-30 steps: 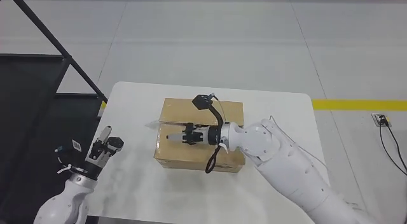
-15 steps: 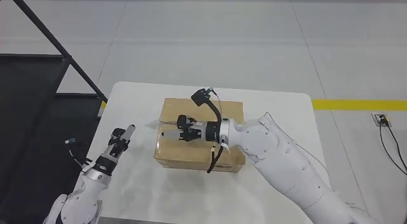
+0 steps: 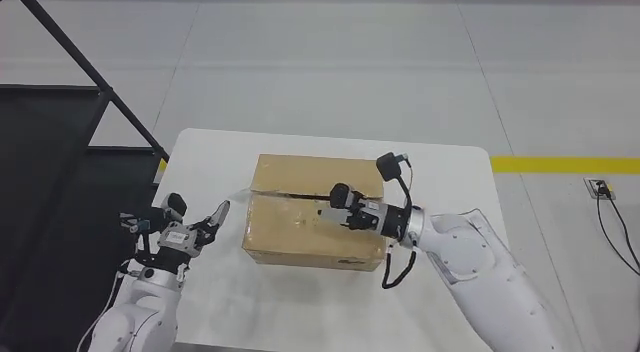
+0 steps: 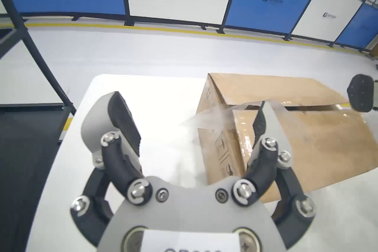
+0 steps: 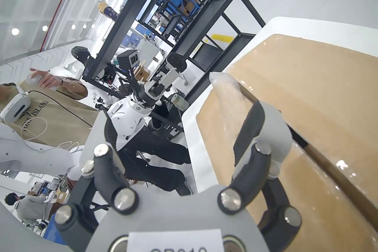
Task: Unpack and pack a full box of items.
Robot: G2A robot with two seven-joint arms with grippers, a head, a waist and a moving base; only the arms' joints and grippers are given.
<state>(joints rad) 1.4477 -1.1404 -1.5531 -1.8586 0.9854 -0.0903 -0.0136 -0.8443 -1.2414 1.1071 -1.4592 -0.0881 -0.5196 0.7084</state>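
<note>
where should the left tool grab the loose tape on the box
Probably the free tail of the clear tape, sticking out past the box's end at the top seam. Come from that end, where the open left tool faces it.

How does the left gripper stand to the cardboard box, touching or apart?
Apart. The top view shows a strip of bare table between the open left gripper and the cardboard box.
</note>
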